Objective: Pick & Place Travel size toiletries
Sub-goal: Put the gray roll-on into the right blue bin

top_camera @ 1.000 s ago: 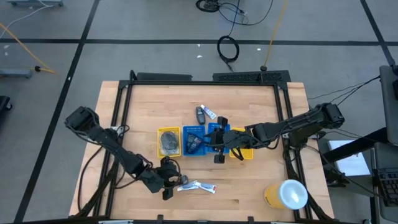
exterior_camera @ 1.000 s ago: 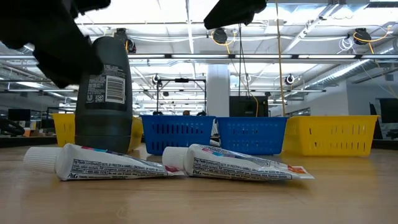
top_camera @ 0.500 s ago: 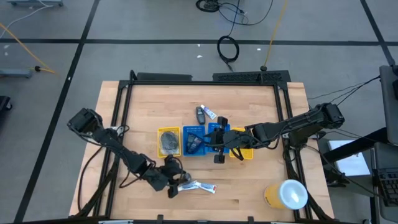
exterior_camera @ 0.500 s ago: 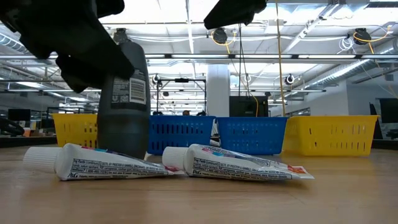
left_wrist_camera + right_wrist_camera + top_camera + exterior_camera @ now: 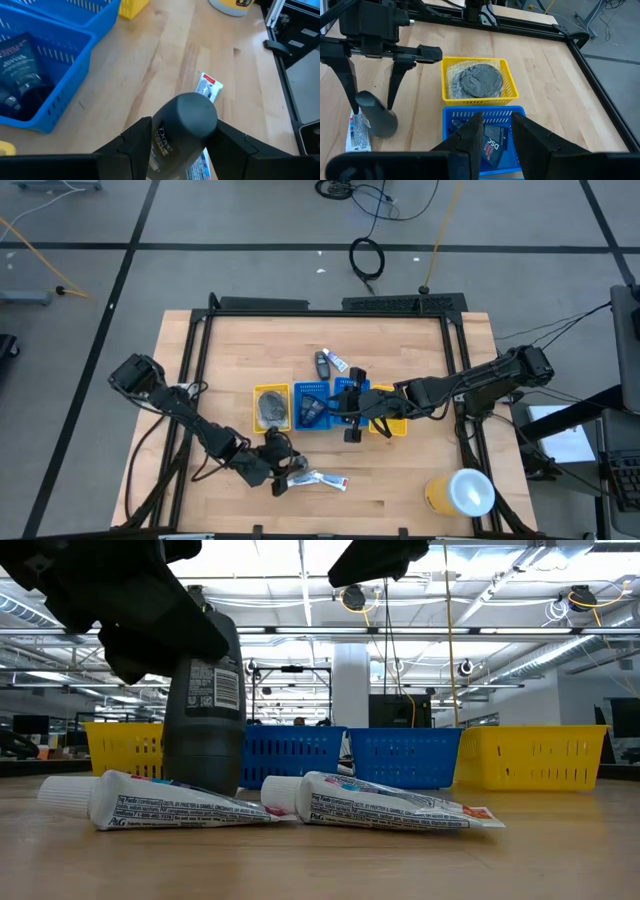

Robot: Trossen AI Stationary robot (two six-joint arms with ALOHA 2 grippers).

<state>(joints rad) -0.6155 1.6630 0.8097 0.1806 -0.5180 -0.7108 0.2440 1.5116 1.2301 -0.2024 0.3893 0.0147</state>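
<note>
The left gripper (image 5: 175,145) grips a dark bottle (image 5: 203,700) standing upright at the left of the low view. Two white tubes (image 5: 380,802) lie on the tabletop (image 5: 400,480) just in front of it. The right gripper (image 5: 351,432) waits over the blue tray (image 5: 512,117) mid-frame; its fingers stand apart, holding nothing.

My left arm's stretched low toward the front of the bench, left end effector (image 5: 284,473) clamped with its 2 fingers either side of a dark bottle (image 5: 203,700), holding it upright. My right arm reaches in from the side, right end effector (image 5: 351,418) hanging mid-bench, fingers apart, gripping nothing.
</note>
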